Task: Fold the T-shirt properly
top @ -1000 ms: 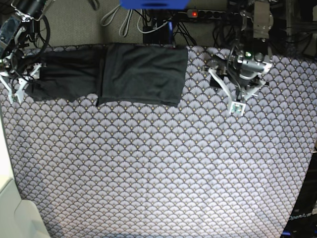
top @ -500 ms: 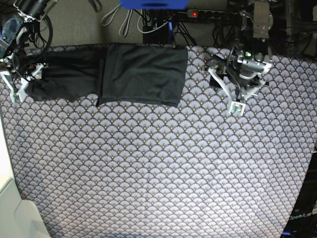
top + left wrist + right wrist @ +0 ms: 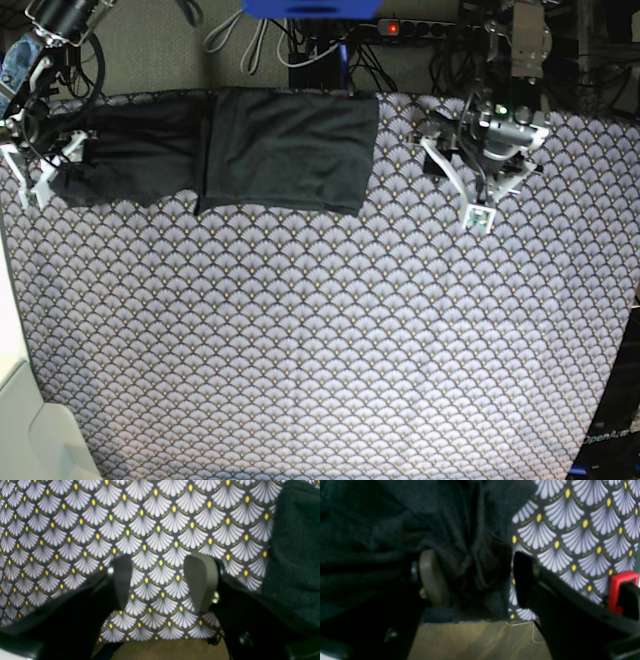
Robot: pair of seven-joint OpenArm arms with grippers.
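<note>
The dark charcoal T-shirt lies flat at the back of the grey scallop-patterned cloth, with a folded panel on the right and a single layer stretching left. My right gripper is at the shirt's left end. In the right wrist view the gripper is open, with bunched dark fabric between its jaws. My left gripper hovers right of the shirt. In the left wrist view the gripper is open and empty over the cloth, with the shirt's edge at the right.
A power strip and cables lie behind the table's back edge. The wooden table edge shows under the cloth close to the right gripper. A white object sits at the front left corner.
My right gripper has come down slightly at the shirt's left end. The left arm and the shirt's folded panel have not moved.
</note>
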